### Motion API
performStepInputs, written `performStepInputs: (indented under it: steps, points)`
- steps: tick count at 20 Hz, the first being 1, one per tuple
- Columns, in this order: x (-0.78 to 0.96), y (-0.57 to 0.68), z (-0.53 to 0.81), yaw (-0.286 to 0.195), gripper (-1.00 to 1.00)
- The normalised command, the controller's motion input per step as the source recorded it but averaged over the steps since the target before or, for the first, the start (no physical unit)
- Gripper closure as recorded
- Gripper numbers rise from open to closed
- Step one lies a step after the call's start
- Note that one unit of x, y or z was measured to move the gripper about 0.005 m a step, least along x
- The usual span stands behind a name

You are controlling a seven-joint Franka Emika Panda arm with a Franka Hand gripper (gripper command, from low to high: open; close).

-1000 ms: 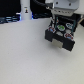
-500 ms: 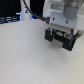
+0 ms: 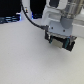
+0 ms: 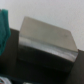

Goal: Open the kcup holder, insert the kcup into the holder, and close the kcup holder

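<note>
The kcup holder (image 3: 63, 42) is a black boxy unit with grey edges at the exterior view's right. My white arm hangs right over it, and the gripper (image 3: 59, 35) sits at its top, with the fingers showing below the hand. In the wrist view the holder (image 4: 46, 41) fills the middle, with a grey sheen on its upper face and a dark front. One teal fingertip (image 4: 4, 31) shows beside it. A blurred red and white shape (image 4: 6, 80) at the frame's corner may be the kcup; I cannot tell. No kcup shows in the exterior view.
The holder stands on a white table (image 3: 25, 55). Dark blue and black items (image 3: 10, 19) line the back at the exterior view's left. A black cable (image 3: 32, 20) loops from the arm toward them.
The arm has come down closer onto the kcup holder and covers more of it. The holder has not visibly moved.
</note>
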Motion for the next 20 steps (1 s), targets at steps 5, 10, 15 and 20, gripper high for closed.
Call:
performStepInputs:
  steps: [5, 10, 15, 20]
  points:
    - [-0.37, 0.38, -0.05, 0.141, -1.00]
    - [-0.47, 0.37, -0.04, 0.147, -1.00]
    - [-0.49, 0.41, -0.08, 0.136, -1.00]
    - [-0.43, 0.48, -0.05, 0.107, -1.00]
